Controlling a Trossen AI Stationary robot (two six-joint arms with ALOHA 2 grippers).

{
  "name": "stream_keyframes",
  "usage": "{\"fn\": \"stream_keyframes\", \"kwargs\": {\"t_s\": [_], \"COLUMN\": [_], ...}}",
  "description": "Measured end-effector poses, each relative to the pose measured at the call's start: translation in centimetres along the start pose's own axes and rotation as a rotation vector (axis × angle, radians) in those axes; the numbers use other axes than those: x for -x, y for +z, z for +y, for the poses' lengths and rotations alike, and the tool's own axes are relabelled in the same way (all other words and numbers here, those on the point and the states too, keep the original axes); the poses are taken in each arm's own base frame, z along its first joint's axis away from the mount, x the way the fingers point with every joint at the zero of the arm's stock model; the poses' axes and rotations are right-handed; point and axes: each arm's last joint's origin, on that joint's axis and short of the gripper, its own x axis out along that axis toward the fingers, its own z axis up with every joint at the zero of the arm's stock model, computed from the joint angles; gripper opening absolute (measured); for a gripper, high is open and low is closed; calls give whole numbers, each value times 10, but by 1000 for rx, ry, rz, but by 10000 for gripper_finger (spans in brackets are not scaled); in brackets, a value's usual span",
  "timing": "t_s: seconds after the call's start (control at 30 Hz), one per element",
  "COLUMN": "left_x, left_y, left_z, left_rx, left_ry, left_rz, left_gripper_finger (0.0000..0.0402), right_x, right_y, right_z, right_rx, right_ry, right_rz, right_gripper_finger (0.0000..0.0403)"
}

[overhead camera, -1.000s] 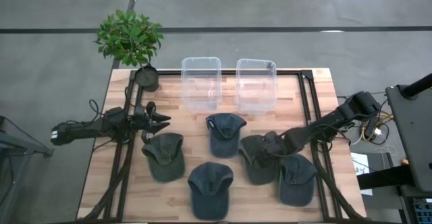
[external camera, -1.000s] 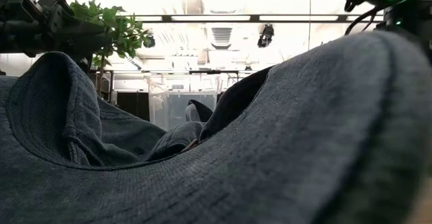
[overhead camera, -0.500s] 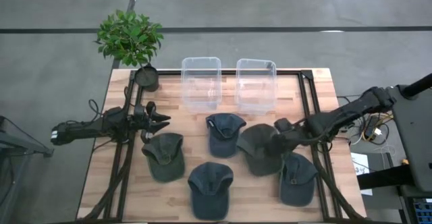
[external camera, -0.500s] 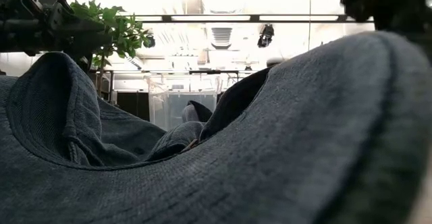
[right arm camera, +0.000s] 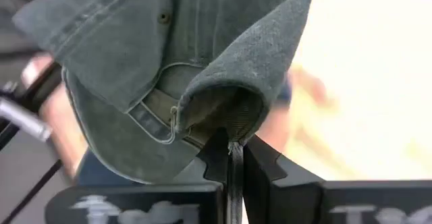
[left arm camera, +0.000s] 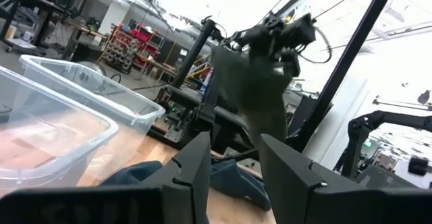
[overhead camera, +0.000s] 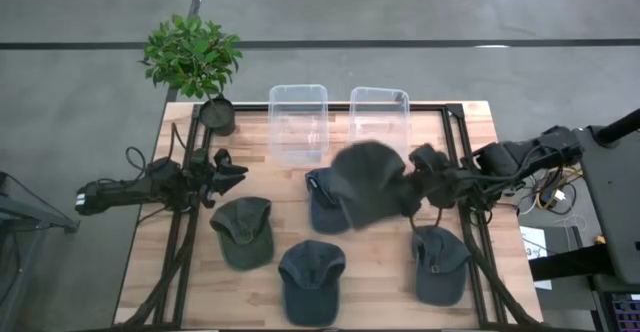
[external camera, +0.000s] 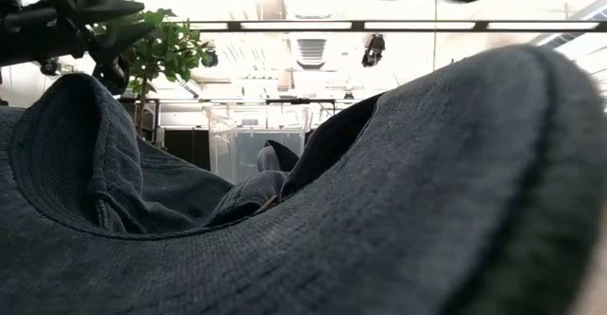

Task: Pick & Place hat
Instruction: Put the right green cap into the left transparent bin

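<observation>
While its two fingers pinch the back edge of a cap, the right hand [overhead camera: 428, 184] sits right of centre in the high view, lifted off the tabletop [overhead camera: 470, 122]. In the right wrist view the held hat [right arm camera: 182, 62] hangs from that pinch, its adjuster strap and soft rim folded between the pads. Seen from above, it droops just below the two clear bins [overhead camera: 298, 122], overlapping another cap. It looks light and limp: denim-like cloth that sags and swings, with only the brim likely stiff. A rim or brim grasp should hold it better than the crown. At mid-left of the high view the left hand [overhead camera: 228, 170] waits with its fingers apart, holding nothing. Four more caps lie below on the wood. A potted plant [overhead camera: 192, 57] stands at upper left. One near cap fills most of the low view, hiding the tabletop behind it. The held hat is motion-blurred there and from above.
</observation>
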Motion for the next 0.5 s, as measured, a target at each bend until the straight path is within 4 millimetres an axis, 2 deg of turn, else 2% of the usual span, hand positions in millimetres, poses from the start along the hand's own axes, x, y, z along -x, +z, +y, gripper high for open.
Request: {"fn": "stream_keyframes", "kwargs": {"t_s": [0.17, 0.33, 0.5], "left_x": [0, 0, 0], "left_y": [0, 0, 0], "left_z": [0, 0, 0], "left_rx": [0, 0, 0], "left_ry": [0, 1, 1], "left_rz": [0, 0, 1], "left_gripper_finger": [119, 119, 119], "right_x": [-1, -16, -28], "right_y": [17, 19, 15], "right_z": [22, 39, 44], "right_rx": [233, 489, 564], "right_ry": [-112, -268, -383], "right_rz": [-230, -346, -415], "right_gripper_finger": [13, 13, 13]}}
